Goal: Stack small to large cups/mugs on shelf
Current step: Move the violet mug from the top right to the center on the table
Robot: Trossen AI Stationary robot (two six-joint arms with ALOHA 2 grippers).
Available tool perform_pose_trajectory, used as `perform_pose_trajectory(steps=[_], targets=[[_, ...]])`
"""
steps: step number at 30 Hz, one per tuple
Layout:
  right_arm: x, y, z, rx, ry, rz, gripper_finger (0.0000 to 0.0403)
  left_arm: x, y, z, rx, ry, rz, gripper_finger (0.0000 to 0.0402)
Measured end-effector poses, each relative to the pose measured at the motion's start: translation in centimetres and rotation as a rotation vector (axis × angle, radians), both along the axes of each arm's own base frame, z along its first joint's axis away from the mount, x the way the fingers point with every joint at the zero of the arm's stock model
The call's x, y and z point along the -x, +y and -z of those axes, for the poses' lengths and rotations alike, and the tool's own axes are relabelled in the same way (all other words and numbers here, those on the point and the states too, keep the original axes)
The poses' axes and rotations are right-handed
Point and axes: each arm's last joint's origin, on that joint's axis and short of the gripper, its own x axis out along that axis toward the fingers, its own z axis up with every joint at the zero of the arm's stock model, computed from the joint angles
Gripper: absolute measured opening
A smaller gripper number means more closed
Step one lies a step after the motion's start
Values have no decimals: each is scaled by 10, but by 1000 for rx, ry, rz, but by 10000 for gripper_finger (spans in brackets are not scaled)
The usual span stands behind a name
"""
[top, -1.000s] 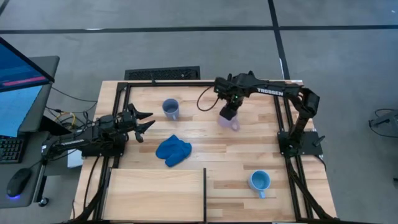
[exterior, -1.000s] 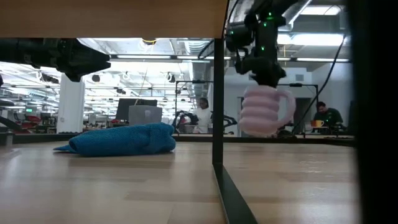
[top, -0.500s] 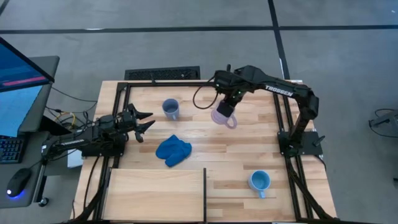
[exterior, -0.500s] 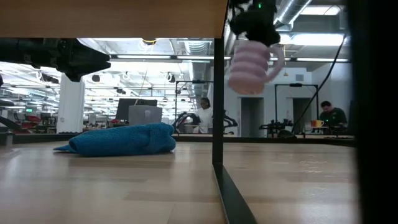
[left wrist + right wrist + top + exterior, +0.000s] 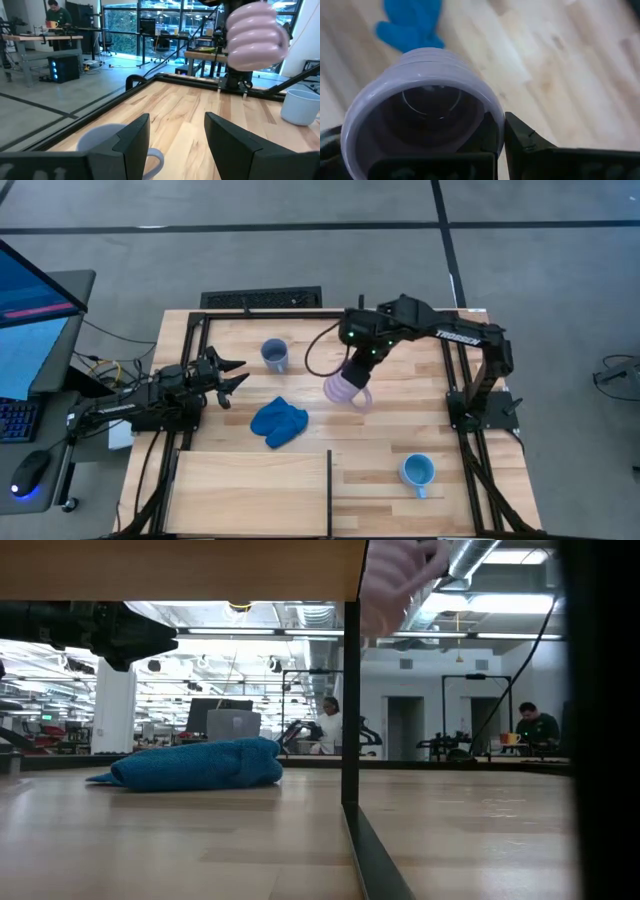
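Observation:
A pale lilac mug (image 5: 345, 388) hangs high over the table's middle, with my right gripper (image 5: 358, 366) shut on it. It shows blurred at the low view's top (image 5: 395, 580). The grey-blue mug (image 5: 275, 355) stands upright on the planks at the far left. The light blue mug (image 5: 417, 472) stands near the front right. The shelf (image 5: 250, 490) is the pale panel at the front left. My left gripper (image 5: 236, 376) waits open at the table's left edge, pointing level toward the middle. My right gripper holds the lilac mug by its rim wall (image 5: 492, 131), one finger inside the mug and the other finger (image 5: 522, 142) outside. The fingers come steeply from above. The mug hangs below them, lifted clear of the table, its mouth tilted up toward the wrist.
A royal-blue cloth lump (image 5: 278, 421) lies between the grey-blue mug and the shelf. A dark upright post (image 5: 350, 710) stands at the shelf's right end. Black frame rails (image 5: 460, 395) run along the table's edges. Bare planks (image 5: 400, 420) lie under the raised mug.
My right gripper has risen steeply with the lilac mug, from just above the planks to well above them, and has swung toward the table's left and near edges. The mug has tipped, and the gripper has stayed shut on it.

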Motion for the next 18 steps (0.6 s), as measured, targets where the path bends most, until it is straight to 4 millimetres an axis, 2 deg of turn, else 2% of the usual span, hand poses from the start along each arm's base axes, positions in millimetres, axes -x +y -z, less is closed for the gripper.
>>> perform_pose_trajectory(steps=[10,18], targets=[[0,41,-31,-36,-148,25,23,0,0,0,-43,14,-3,180],[-2,67,-34,-43,-183,8,23,0,0,0,-62,20,-3,180]])
